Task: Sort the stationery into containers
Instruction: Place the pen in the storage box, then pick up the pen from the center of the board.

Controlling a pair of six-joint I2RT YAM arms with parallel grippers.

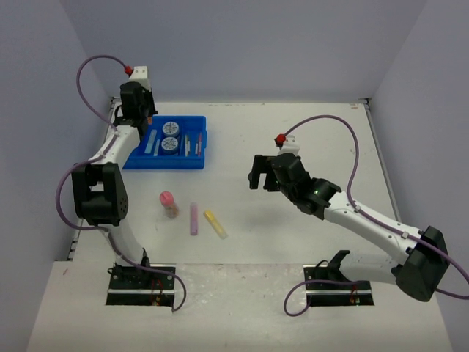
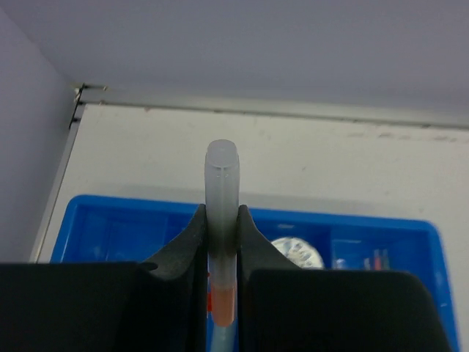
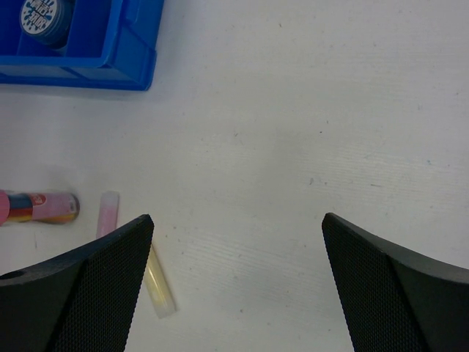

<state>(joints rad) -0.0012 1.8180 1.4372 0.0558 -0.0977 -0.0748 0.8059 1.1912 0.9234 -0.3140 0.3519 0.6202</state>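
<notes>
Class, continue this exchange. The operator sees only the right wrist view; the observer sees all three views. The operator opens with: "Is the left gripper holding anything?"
Observer: Yes. The left gripper is shut on a translucent marker stick with an orange band.
Operator: Where is it?
Observer: Above the left end of the blue tray.
Operator: What does that tray hold in all?
Observer: Two round tubs, two pale blue sticks and thin pens.
</notes>
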